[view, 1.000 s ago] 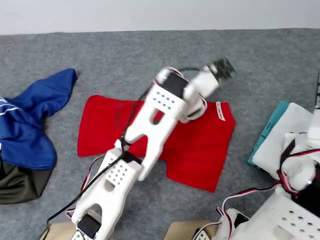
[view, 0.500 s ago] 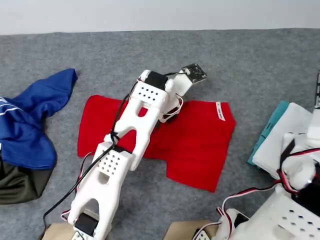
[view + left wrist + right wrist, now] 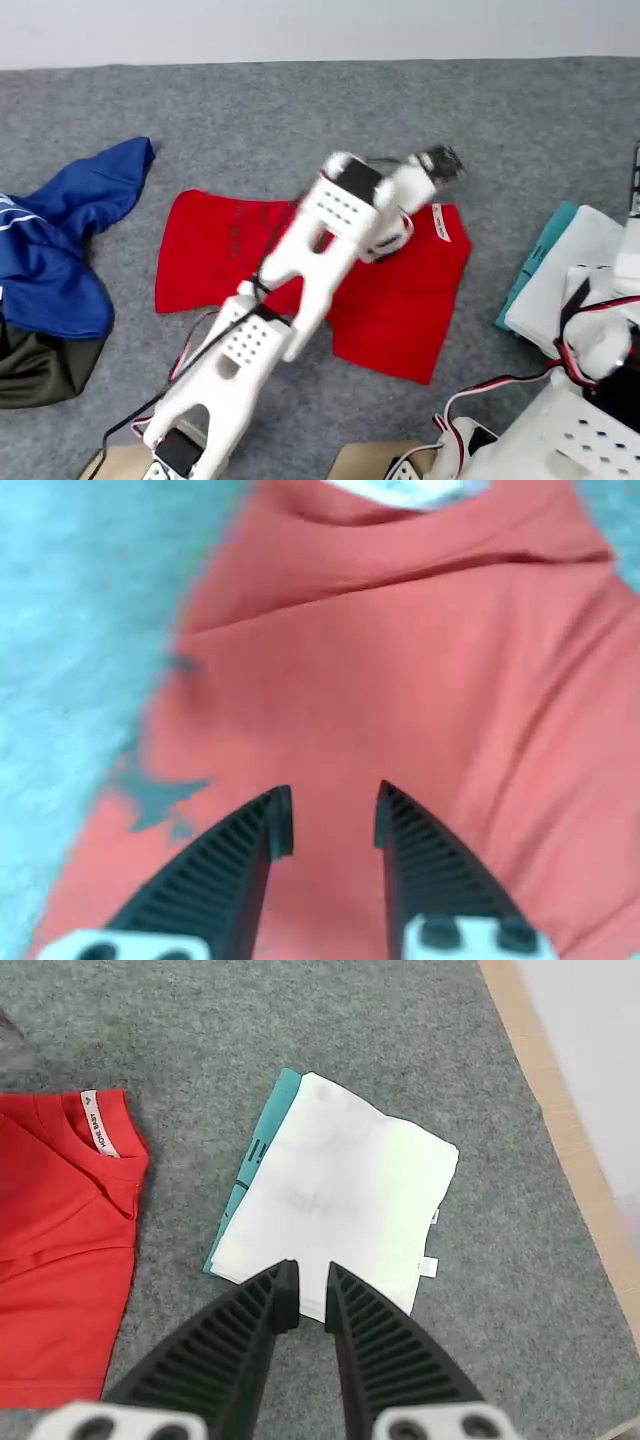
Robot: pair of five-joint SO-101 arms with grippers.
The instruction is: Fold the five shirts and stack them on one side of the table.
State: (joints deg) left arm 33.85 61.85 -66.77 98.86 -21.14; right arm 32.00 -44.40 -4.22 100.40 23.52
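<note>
A red shirt (image 3: 400, 290) lies folded in half lengthwise in the middle of the grey table, with its collar label toward the right. My left arm (image 3: 340, 205) stretches over it from the near edge. In the left wrist view my left gripper (image 3: 330, 815) hangs open just above the red cloth (image 3: 400, 680), with nothing between its fingers. A folded white shirt (image 3: 340, 1190) rests on a folded teal shirt (image 3: 255, 1175) at the right side. My right gripper (image 3: 308, 1295) hovers above that stack, shut and empty.
A crumpled blue shirt (image 3: 60, 240) lies at the left edge over a dark olive one (image 3: 30, 370). The right arm's base and cables (image 3: 590, 380) fill the near right corner. Bare grey mat (image 3: 300, 110) stretches behind the red shirt.
My left arm swung left over the red shirt half a second ago and has come back to the right near the collar. The shirts and the right arm have not moved.
</note>
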